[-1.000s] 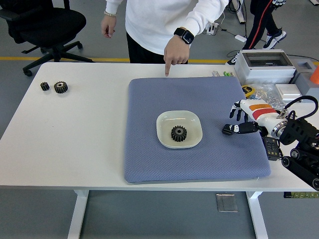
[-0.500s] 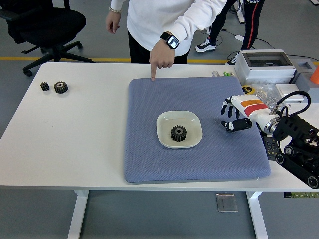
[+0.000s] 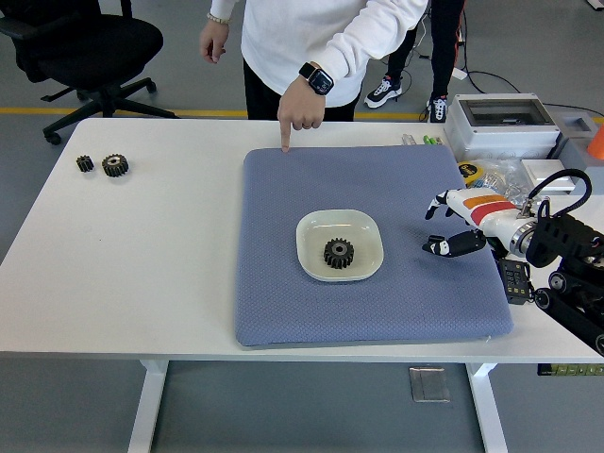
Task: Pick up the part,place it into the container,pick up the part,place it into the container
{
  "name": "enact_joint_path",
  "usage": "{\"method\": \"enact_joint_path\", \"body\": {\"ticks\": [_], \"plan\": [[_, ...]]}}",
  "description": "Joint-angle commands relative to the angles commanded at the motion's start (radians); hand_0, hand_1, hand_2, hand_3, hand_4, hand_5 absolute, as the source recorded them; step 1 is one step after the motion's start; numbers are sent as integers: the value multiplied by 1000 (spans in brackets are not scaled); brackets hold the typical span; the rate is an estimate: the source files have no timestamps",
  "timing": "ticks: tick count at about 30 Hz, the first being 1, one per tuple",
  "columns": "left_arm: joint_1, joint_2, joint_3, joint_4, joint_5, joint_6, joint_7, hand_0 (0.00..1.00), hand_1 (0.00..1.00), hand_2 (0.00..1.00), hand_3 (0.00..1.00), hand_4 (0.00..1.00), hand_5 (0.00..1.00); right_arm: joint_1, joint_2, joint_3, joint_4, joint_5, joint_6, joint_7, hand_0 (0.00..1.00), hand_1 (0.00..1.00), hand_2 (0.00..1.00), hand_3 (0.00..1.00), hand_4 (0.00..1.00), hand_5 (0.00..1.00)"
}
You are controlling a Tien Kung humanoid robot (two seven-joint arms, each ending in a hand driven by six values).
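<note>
A black gear (image 3: 339,252) lies inside the white square dish (image 3: 363,229) at the middle of the blue mat (image 3: 283,283). Two more gears, a small one (image 3: 85,163) and a larger one (image 3: 115,165), sit at the table's far left. My right hand (image 3: 444,226) hovers over the mat's right side, to the right of the dish, fingers spread and holding nothing. A person at the far side touches one fingertip (image 3: 286,148) to the mat's back edge. My left arm is out of view.
A grey electrical box (image 3: 500,125), a small white box (image 3: 545,173) and bagged small parts (image 3: 505,179) crowd the table's back right. A black device (image 3: 515,280) lies by the mat's right edge. An office chair (image 3: 85,47) stands behind the table's left end.
The person's pointing finger slid left along the mat's back edge. My right hand opened and moved left toward the dish, then eased back a little to the right, still empty.
</note>
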Motion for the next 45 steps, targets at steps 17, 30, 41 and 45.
{"method": "enact_joint_path", "body": {"ticks": [17,30,41,45], "plan": [[-4,1,13,0,-13,-2,1,646,620,711,578,694,594,22,74,-74,-168,97,-81,32,332,534,648,568,875,395],[-7,2,18,0,-13,-4,8,645,619,709,576,695,594,10,98,-113,-213,147,-107,52,295,481,552,514,792,353],[-9,2,21,0,-17,-7,9,645,619,709,577,694,595,9,111,-132,-235,175,-140,74,298,420,476,474,699,333],[-9,2,21,0,-16,-7,10,645,619,709,576,694,595,9,114,-139,-239,181,-145,77,273,412,465,476,690,318]]}}
